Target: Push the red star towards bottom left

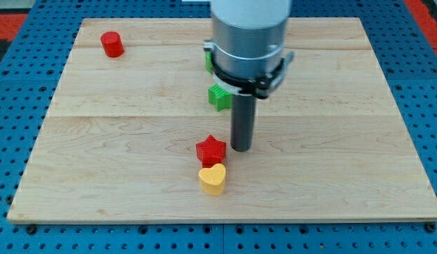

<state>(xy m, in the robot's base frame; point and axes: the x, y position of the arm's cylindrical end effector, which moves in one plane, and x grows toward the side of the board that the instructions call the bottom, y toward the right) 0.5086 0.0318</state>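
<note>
The red star (211, 149) lies on the wooden board (120, 141) a little below the middle. My tip (242, 147) stands just to the star's right, close to it; whether they touch I cannot tell. A yellow heart (213, 178) sits right below the star, touching or nearly touching it.
A green star (219, 97) lies above my tip, partly behind the arm. Another green block (208, 61) peeks out at the arm's left edge, mostly hidden. A red cylinder (112, 44) stands at the view's top left. Blue pegboard surrounds the board.
</note>
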